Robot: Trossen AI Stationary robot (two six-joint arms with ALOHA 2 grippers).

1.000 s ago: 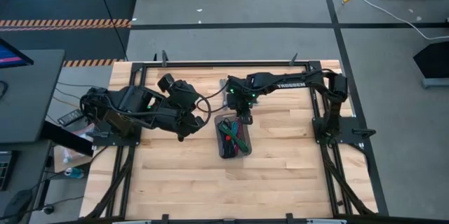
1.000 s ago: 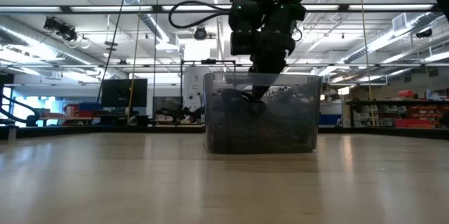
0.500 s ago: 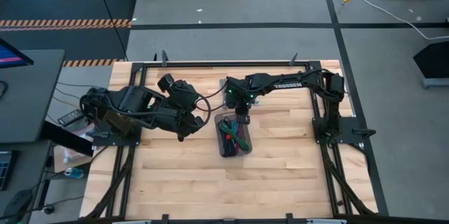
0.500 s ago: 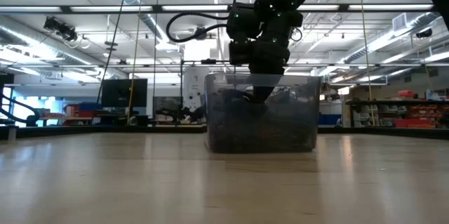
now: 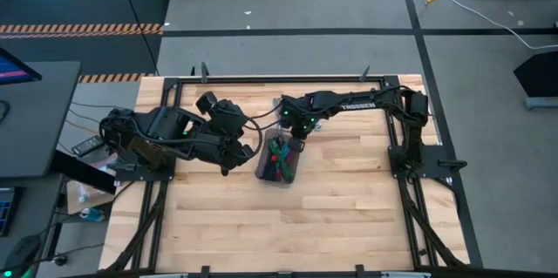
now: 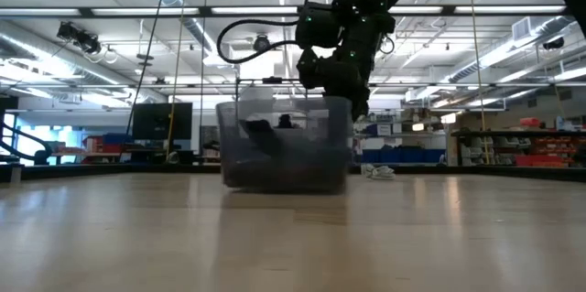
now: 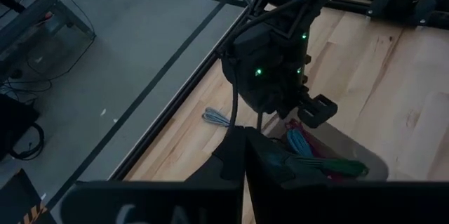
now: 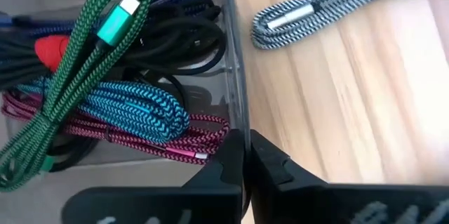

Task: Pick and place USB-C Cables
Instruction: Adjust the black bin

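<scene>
- High view: a pale plank table (image 5: 349,217) stands on a grey floor crossed by dark tape lines. Compared with a second ago, the clear tray (image 5: 277,159) has swung round and slid toward the left arm, so that it now lies askew. The right gripper (image 5: 292,141) is at the tray's rim. The left gripper (image 5: 228,163) waits just beside the tray, fingers shut with nothing between them.
- Low view: a workshop with ceiling strip lights lies behind. The tray (image 6: 286,144) has shifted sideways since the earlier frame. The right arm comes down onto its far corner, partly hiding the rim; dark cable shapes show through the see-through wall.
- Left wrist view: a grey braided cable (image 7: 217,118) lies alone on the wood, just outside the tray and beside the right arm's wrist.
- Right wrist view: the right gripper's fingers (image 8: 277,164) are pinched together on the tray's thin clear wall (image 8: 235,76). Inside the tray are USB-C Cables (image 8: 112,108): braided green, teal, magenta and black bundles, one red-tied. The grey-and-white braided cable (image 8: 326,6) rests on the planks beyond the wall.
</scene>
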